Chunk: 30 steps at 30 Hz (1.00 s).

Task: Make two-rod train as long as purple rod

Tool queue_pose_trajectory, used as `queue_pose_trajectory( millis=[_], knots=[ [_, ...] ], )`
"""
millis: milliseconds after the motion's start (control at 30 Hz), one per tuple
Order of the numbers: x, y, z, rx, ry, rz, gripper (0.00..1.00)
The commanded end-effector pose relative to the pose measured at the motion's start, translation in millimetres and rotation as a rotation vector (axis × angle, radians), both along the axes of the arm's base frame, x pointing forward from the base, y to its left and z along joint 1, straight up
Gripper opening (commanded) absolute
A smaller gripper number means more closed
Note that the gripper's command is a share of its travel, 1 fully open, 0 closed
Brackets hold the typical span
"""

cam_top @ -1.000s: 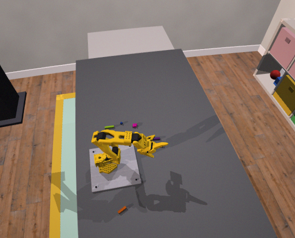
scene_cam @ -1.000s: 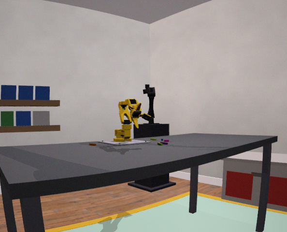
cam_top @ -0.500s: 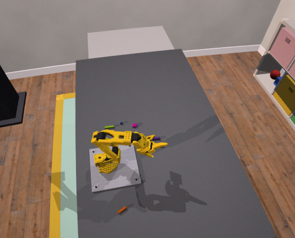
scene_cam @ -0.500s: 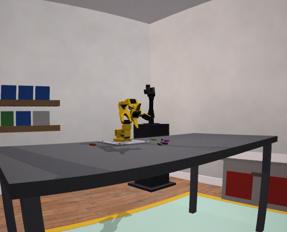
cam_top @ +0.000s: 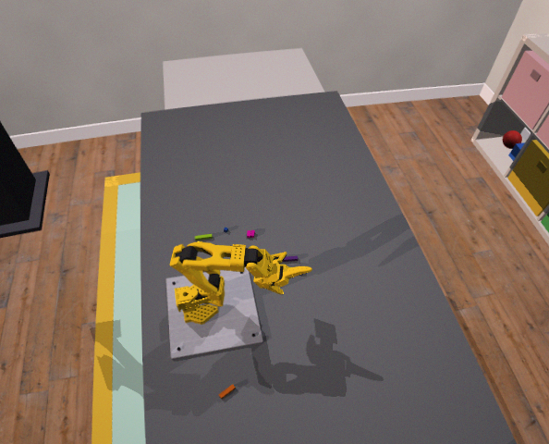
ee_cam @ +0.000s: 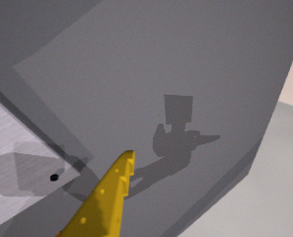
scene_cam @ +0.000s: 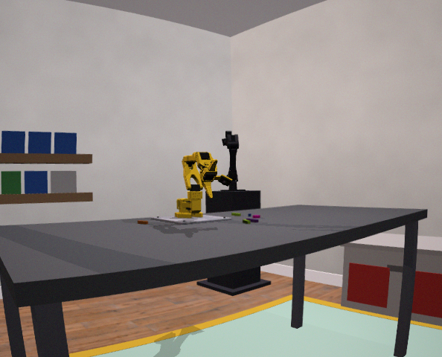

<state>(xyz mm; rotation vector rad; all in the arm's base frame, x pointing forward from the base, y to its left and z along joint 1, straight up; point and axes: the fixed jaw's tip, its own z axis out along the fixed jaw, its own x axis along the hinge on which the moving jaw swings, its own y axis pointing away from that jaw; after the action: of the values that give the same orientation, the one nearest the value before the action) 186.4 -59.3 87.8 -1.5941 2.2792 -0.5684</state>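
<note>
The purple rod [cam_top: 291, 258] lies flat on the table, partly hidden behind my gripper [cam_top: 295, 278]. The gripper is open and empty, raised above the table in front of the purple rod. A lime rod [cam_top: 202, 236], a small blue rod [cam_top: 225, 229] and a magenta rod [cam_top: 250, 233] lie beyond the arm. An orange rod [cam_top: 226, 390] lies alone on the near side of the base plate. In the side view the lime [scene_cam: 235, 213], blue [scene_cam: 249, 215], magenta [scene_cam: 256, 216] and orange [scene_cam: 142, 222] rods show small. The wrist view shows one yellow finger [ee_cam: 107, 197] over bare table, the gripper's shadow and a corner of the base plate.
The arm stands on a grey base plate [cam_top: 211, 315] near the table's left edge. A black stand [scene_cam: 233, 184] is behind the table. A shelf unit [cam_top: 532, 138] stands on the floor at the right.
</note>
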Motion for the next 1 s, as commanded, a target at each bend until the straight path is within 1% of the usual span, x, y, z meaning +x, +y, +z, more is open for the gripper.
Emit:
queue_pose_trajectory(
  millis=[0, 300, 567, 700, 867, 933, 967],
  knots=[
    [-1.3, 0.6, -0.1, 0.009, 0.010, -0.007, 1.00],
    [-3.4, 1.4, -1.3, 0.022, 0.032, -0.019, 1.00],
    [-5.3, -1.5, -0.7, 0.014, 0.023, -0.026, 1.00],
    [-11.4, -9.7, 1.6, 0.016, 0.027, -0.077, 1.00],
    [-27.0, -26.7, 6.6, 0.022, 0.037, -0.196, 1.00],
    [-27.0, -26.7, 6.6, 0.022, 0.037, -0.196, 1.00],
    [-31.3, -30.5, 7.8, 0.023, 0.039, -0.226, 1.00]
  ],
)
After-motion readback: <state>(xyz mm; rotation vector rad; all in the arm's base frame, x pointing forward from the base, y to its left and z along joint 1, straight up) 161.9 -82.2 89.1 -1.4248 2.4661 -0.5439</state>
